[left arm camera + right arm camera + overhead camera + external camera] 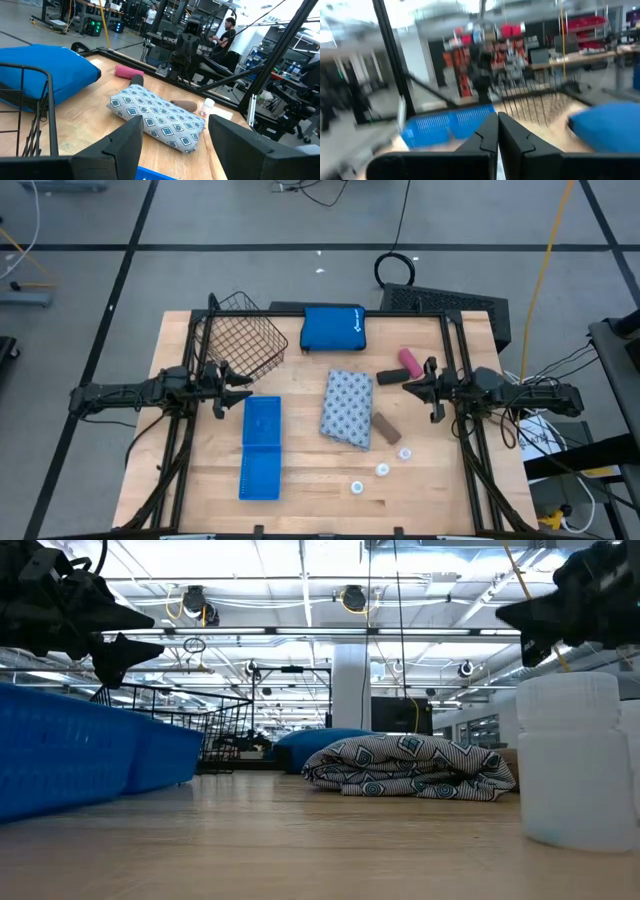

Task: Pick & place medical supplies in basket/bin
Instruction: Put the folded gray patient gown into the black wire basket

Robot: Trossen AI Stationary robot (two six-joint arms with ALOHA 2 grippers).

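Note:
The grey-blue patterned pack [348,408] lies flat at the table's middle, and shows again in the low view [410,765] and the left wrist view [157,116]. The pink roll [408,361] lies to its far right, the brown roll [386,427] against its right edge. Three white bottles [382,469] sit near the front edge. The wire basket [240,338] stands far left, with the blue tray [261,447] in front of it. My left gripper [233,388] hovers open between basket and tray. My right gripper [408,383] hovers shut beside the pink roll.
A bright blue zip pouch [333,328] lies at the far edge between basket and pink roll. A small dark cylinder [388,377] lies just left of my right gripper. Dark frame rails run along both table sides. People stand in the room beyond the table.

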